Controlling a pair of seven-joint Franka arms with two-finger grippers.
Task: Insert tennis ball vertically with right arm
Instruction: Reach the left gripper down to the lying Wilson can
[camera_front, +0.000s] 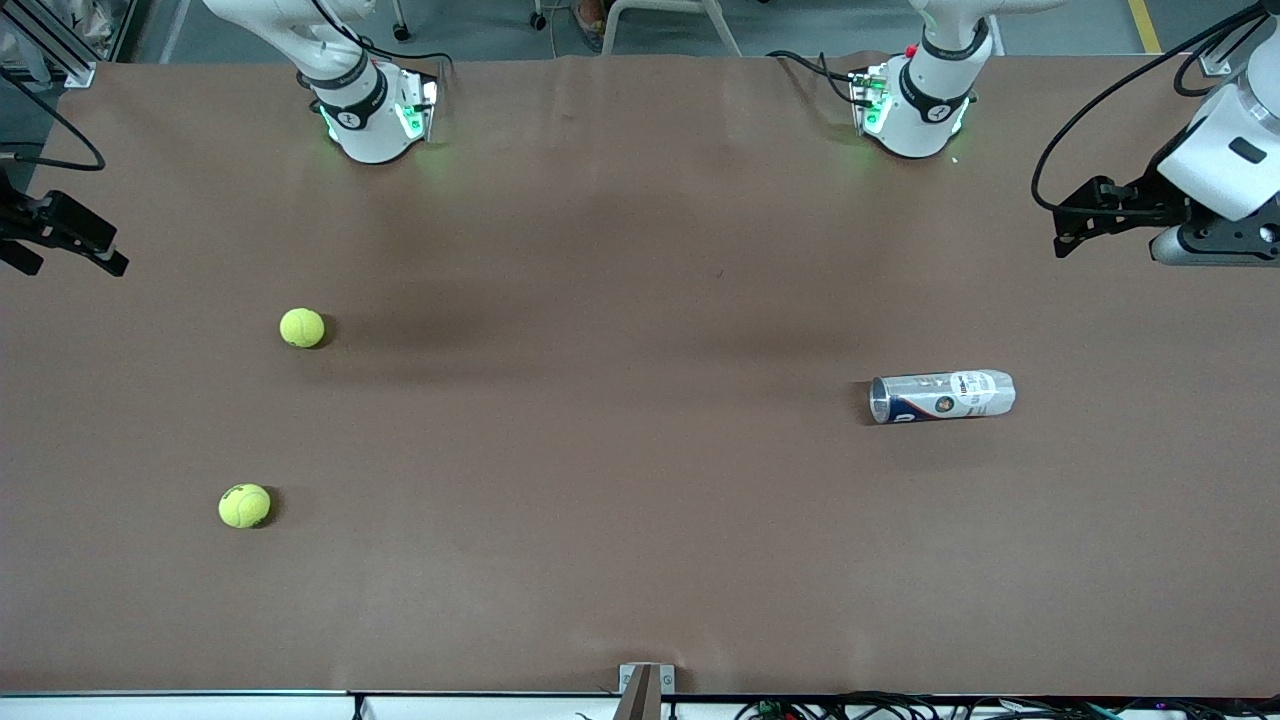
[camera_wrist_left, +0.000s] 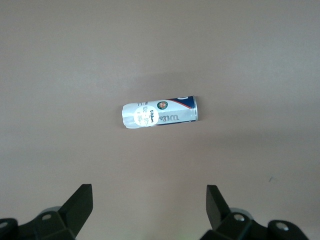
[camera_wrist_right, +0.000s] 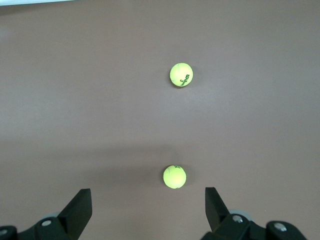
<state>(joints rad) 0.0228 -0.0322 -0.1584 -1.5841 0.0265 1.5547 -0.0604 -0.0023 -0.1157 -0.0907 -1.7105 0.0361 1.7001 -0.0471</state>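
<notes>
Two yellow-green tennis balls lie on the brown table toward the right arm's end: one (camera_front: 302, 327) (camera_wrist_right: 174, 176) farther from the front camera, one (camera_front: 245, 505) (camera_wrist_right: 181, 74) nearer. A clear tennis ball can (camera_front: 942, 396) (camera_wrist_left: 160, 115) with a blue and white label lies on its side toward the left arm's end, its rimmed mouth facing the balls. My right gripper (camera_front: 70, 240) (camera_wrist_right: 148, 202) is open and empty, up above the table's edge at the right arm's end. My left gripper (camera_front: 1075, 215) (camera_wrist_left: 149, 200) is open and empty, up above the left arm's end, and is moving.
The two arm bases (camera_front: 372, 120) (camera_front: 915, 110) stand along the table's edge farthest from the front camera. A small bracket (camera_front: 645, 685) sits at the edge nearest that camera. Brown table surface (camera_front: 600, 450) lies between the balls and the can.
</notes>
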